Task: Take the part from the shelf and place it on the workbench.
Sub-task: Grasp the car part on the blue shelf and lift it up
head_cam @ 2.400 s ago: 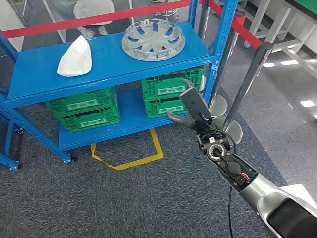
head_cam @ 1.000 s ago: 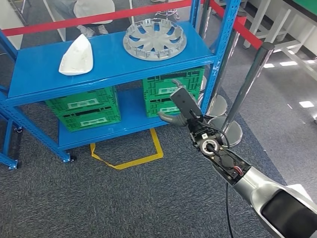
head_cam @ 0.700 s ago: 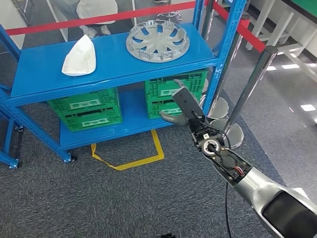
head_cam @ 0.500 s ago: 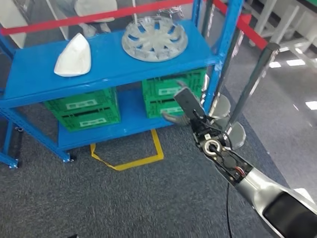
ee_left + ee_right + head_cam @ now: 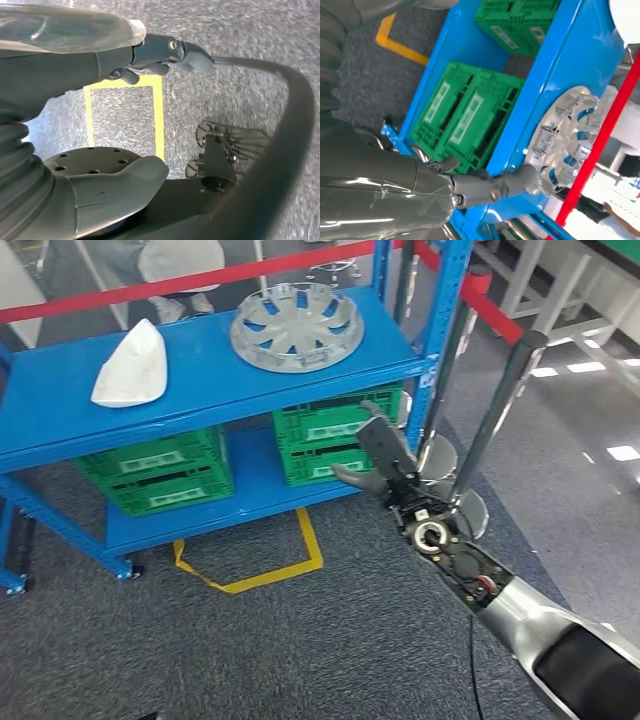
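Note:
A silver wheel cover lies flat on the right end of the blue shelf's top board. A white shell-shaped part lies toward the left end. My right hand hovers open, fingers stretched out, in front of the right green crate, below the wheel cover and apart from it. In the right wrist view the right hand's fingers reach toward the shelf edge under the wheel cover. My left hand hangs over the carpet with fingers apart, holding nothing.
A second green crate sits on the lower board at the left. Silver barrier posts with a red belt and round bases stand to the right of the shelf. A yellow floor marking lies before it. A person sits behind.
The whole picture has swayed and slid a little to the left as the camera moved. My right hand stays open in front of the right crate.

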Controlling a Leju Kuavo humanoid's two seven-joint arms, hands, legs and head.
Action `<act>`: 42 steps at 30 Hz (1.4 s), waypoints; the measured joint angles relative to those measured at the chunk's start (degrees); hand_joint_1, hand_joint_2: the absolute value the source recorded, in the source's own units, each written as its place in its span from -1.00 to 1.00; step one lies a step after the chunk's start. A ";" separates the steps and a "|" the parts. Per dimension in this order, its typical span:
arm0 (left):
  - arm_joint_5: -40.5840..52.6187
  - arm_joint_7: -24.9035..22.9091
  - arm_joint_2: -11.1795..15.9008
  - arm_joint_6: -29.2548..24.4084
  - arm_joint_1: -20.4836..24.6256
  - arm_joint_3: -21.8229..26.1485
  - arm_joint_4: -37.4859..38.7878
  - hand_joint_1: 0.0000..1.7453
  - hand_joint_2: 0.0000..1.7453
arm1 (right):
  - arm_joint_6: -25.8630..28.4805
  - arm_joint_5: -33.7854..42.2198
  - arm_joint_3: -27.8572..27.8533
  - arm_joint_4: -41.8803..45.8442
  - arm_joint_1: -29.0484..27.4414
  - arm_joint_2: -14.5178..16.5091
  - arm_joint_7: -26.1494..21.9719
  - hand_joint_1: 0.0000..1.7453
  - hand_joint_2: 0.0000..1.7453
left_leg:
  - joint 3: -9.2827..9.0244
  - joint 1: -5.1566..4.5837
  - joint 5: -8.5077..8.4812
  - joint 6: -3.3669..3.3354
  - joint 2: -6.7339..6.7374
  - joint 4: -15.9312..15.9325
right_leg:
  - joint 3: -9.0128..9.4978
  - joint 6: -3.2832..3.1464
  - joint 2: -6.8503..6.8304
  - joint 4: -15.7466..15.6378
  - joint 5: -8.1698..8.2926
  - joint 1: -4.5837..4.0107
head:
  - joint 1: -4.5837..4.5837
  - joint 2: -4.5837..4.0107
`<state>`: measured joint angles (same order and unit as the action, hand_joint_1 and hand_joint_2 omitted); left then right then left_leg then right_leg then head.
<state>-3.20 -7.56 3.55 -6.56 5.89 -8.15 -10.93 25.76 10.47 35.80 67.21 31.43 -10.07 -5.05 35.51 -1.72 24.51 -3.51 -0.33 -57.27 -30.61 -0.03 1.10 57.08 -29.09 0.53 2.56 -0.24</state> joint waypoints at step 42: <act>-0.43 0.20 -0.65 -0.15 -0.35 0.00 0.07 -1.00 1.00 | -1.08 -0.16 0.00 0.00 0.29 0.34 0.27 -1.00 1.00 | -3.58 1.37 0.09 1.32 0.16 3.47 | -4.83 2.46 -0.79 8.52 -1.07 0.73 | 0.43 0.00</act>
<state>-3.62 -7.37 2.90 -6.71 5.54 -8.15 -10.86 24.68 10.32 35.80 67.21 31.72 -9.73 -4.78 31.93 -0.34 24.59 -2.18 -0.16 -53.79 -35.44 2.43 0.31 65.60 -30.16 1.26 2.99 -0.24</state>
